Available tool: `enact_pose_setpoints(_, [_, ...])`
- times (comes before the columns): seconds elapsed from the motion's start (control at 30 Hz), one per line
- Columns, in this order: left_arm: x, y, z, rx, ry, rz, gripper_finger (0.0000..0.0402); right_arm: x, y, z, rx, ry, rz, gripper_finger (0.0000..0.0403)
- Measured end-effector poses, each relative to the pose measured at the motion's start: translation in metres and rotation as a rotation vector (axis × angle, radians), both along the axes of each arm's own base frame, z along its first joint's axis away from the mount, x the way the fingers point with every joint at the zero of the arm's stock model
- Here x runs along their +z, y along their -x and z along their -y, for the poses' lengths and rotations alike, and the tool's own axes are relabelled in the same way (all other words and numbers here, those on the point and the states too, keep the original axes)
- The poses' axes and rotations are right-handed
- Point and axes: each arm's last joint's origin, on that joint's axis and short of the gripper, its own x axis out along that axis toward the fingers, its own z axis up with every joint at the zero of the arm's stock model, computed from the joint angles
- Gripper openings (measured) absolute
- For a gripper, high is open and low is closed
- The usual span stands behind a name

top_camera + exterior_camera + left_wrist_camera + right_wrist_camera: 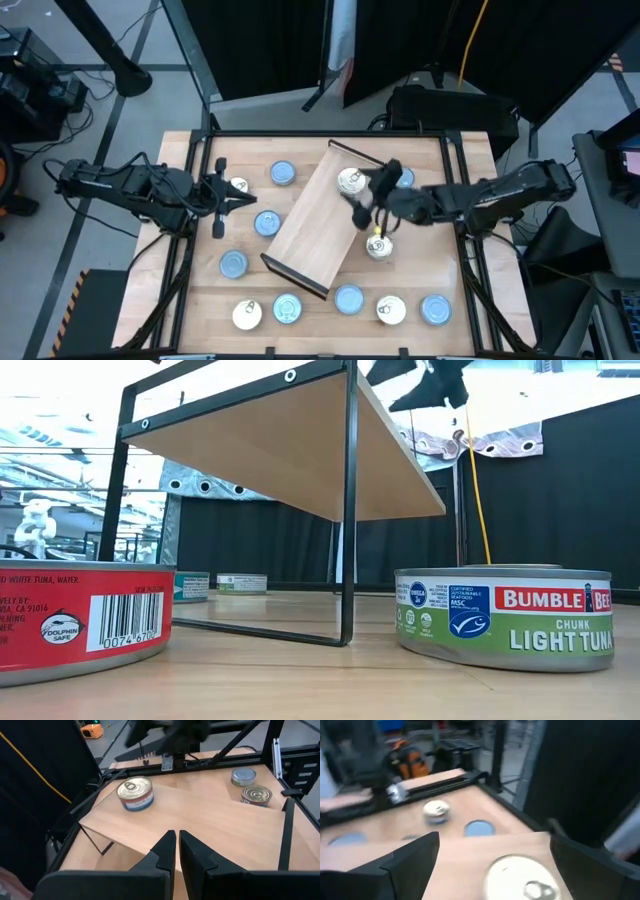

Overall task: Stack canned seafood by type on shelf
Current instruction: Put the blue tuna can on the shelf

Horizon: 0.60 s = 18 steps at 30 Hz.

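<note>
Right gripper [362,200] over far end of shelf [310,235], fingers spread wide, nothing between them. One cream-topped tin [350,181] sits on shelf just below it.

Left gripper [221,196] waits at table's left side, fingers together, empty.

Progress, as judged: early. One tin on shelf, no stack yet. Other tins [283,173] lie scattered on table [440,160] around shelf, blue-topped and cream-topped mixed, along near edge and left side.

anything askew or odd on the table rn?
The shelf sits diagonally across the table rather than square to its edges. Only one tin is on it; the others lie scattered around. Nothing spilled or visibly damaged.
</note>
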Motion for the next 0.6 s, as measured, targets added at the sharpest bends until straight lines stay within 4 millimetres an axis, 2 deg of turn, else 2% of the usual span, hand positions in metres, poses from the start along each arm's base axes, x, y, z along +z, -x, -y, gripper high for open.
enact_pose_setpoints(0.13, [-0.002, 0.001, 0.0, 0.001, -0.001, -0.018, 0.0028, -0.022, -0.008, -0.019, 0.033, 0.046, -0.111, 0.033])
enact_pose_setpoints(0.37, [-0.002, 0.001, 0.0, 0.002, 0.0, -0.02, 0.0028, -0.06, -0.029, -0.028, 0.017, 0.05, -0.218, 0.0198])
enact_pose_setpoints(0.6, [-0.002, 0.001, 0.0, 0.003, 0.001, -0.019, 0.0028, -0.07, -0.031, -0.027, -0.004, 0.038, -0.254, 0.0068])
